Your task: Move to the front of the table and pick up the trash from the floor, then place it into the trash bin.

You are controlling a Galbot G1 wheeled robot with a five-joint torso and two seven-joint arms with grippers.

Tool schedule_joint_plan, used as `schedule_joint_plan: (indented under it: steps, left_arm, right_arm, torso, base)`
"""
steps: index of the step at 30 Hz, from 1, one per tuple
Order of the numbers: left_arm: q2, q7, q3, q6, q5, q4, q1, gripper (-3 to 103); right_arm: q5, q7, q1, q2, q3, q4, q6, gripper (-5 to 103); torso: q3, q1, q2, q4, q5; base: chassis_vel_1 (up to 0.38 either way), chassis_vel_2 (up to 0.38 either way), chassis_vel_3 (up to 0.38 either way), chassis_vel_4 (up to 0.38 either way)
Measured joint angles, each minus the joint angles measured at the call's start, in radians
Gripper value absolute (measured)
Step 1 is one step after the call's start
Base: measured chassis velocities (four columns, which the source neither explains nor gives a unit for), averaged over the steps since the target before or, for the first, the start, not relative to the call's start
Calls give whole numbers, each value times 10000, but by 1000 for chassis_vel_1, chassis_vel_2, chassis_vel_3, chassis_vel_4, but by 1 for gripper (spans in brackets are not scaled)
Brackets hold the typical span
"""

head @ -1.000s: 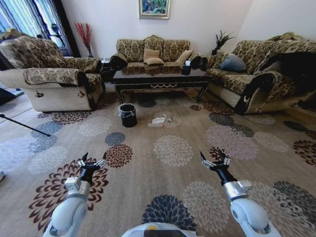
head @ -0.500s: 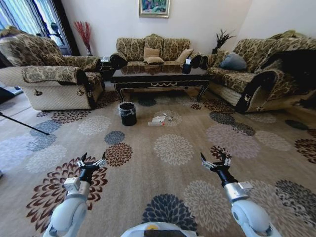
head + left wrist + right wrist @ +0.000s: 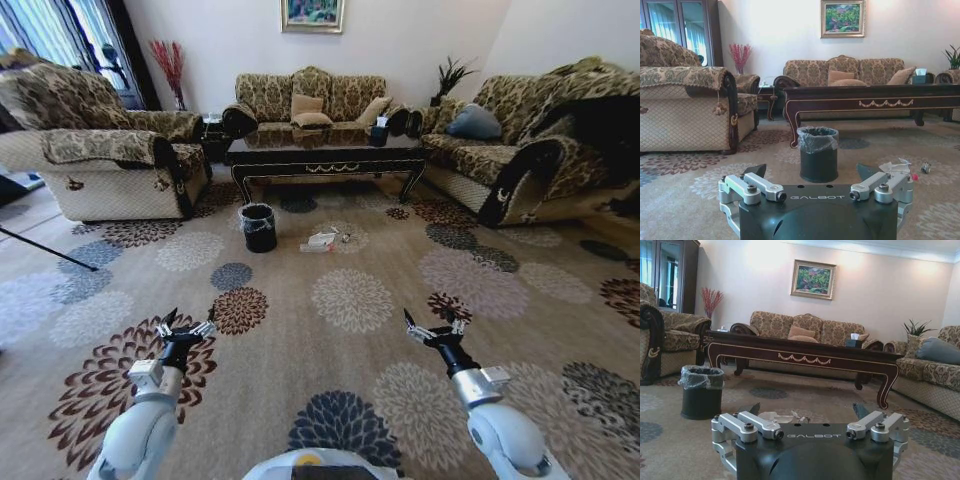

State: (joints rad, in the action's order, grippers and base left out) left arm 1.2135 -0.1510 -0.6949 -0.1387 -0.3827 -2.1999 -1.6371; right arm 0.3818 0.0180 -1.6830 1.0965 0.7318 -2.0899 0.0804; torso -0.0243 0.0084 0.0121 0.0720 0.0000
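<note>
The dark brown table (image 3: pixel 325 158) stands ahead, in front of the far sofa. On the carpet before it lies the trash: a crumpled white wrapper (image 3: pixel 322 240) and a small bottle (image 3: pixel 314 251) beside it. The black trash bin (image 3: pixel 259 227) with a clear liner stands just left of them. My left gripper (image 3: pixel 186 326) and right gripper (image 3: pixel 432 326) are held low and forward, both open and empty, far short of the trash. The left wrist view shows the bin (image 3: pixel 818 154), the wrapper (image 3: pixel 895 166) and the table (image 3: pixel 865 102). The right wrist view shows the bin (image 3: pixel 701 391), the wrapper (image 3: pixel 777 416) and the table (image 3: pixel 800 352).
A patterned armchair (image 3: pixel 100 160) stands at the left and a sofa (image 3: pixel 520 150) at the right, flanking the table. A tissue box (image 3: pixel 378 137) sits on the table's right end. A dark pole (image 3: pixel 45 252) lies on the floor at far left. Open carpet stretches between me and the trash.
The whole head view has shifted slightly, so the camera has moved a little. Both arms keep the same pose with open fingers. The trash and bin lie where they were.
</note>
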Motion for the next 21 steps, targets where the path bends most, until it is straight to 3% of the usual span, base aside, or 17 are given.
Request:
schedule_joint_plan:
  steps: [7,14,21]
  left_arm:
    - [-42,-28,-20,-11,-61,-25,48,100]
    - [-21,-26,17,-19,-29,15,49,100]
    - [65,-146,83,325,-55,127,72,100]
  right_arm:
    - [13,3,-31,52,1,4,-3,100]
    - [6,11,-76,123,29,1,-4,100]
    - [10,95,-119,139,87,55,-4,100]
  torso:
    - [194,-10,-124,0,2]
    - [209,-27,-124,0,0]
    - [181,-28,-124,0,0]
  base:
    - [0,0,0,0]
    - [0,0,0,0]
    - [0,0,0,0]
